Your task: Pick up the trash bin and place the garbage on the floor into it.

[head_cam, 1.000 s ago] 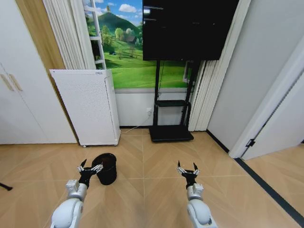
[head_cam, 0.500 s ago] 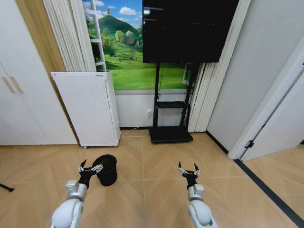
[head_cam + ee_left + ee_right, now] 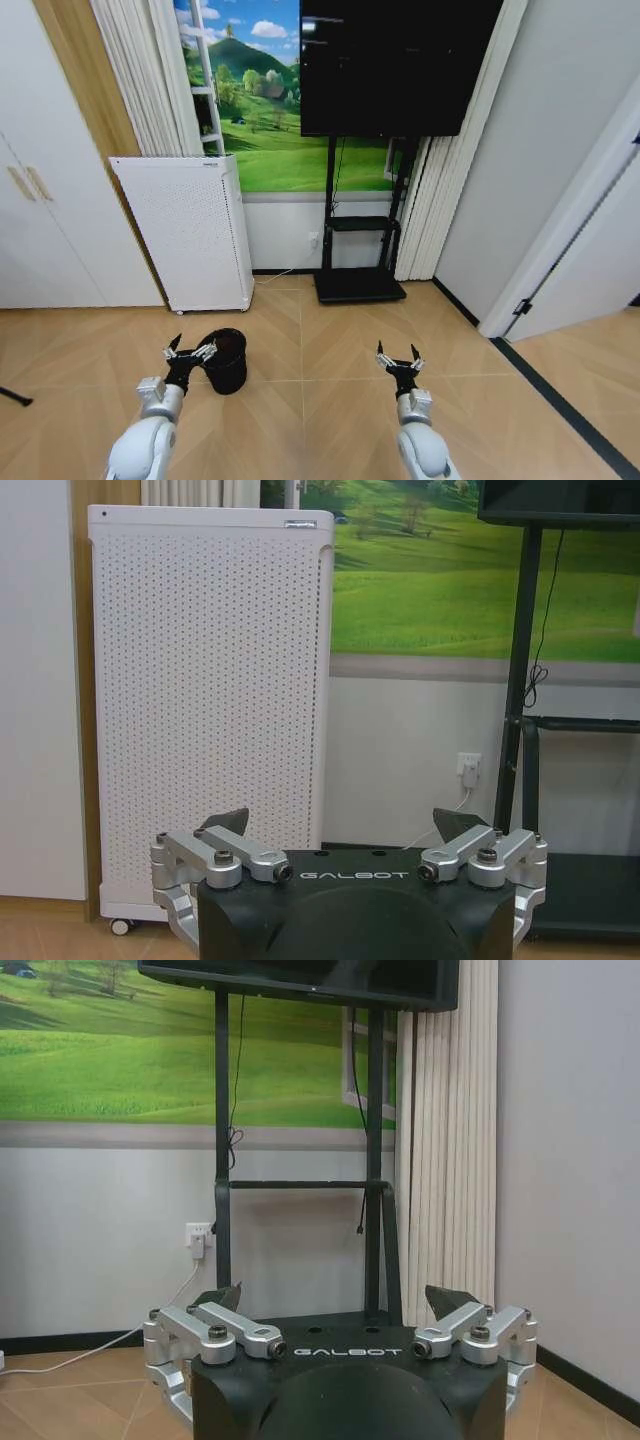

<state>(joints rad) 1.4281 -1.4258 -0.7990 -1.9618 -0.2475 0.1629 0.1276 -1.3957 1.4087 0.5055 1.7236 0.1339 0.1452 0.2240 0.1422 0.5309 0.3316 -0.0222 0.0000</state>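
Black mesh-walled trash bin (image 3: 225,360) stands upright on the tan herringbone floor (image 3: 320,400), in front of the white perforated appliance (image 3: 185,230) and left of the black TV stand (image 3: 360,283). The left gripper (image 3: 189,355) hovers well above the height of the bin's rim, fingers spread wide; in the head view the fingertip nearest the bin overlaps its edge, but does not touch it. In the left wrist view the left gripper's fingers (image 3: 225,852) are parted, facing the appliance (image 3: 210,700) and the wall. The right gripper (image 3: 398,358) is held forward over bare floor, well apart from the bin, fingers likewise spread; the right wrist view shows it (image 3: 338,1305) open toward the stand's legs (image 3: 222,1160) and a wall socket (image 3: 196,1236). A dark strip (image 3: 570,400) runs along the floor's right edge.
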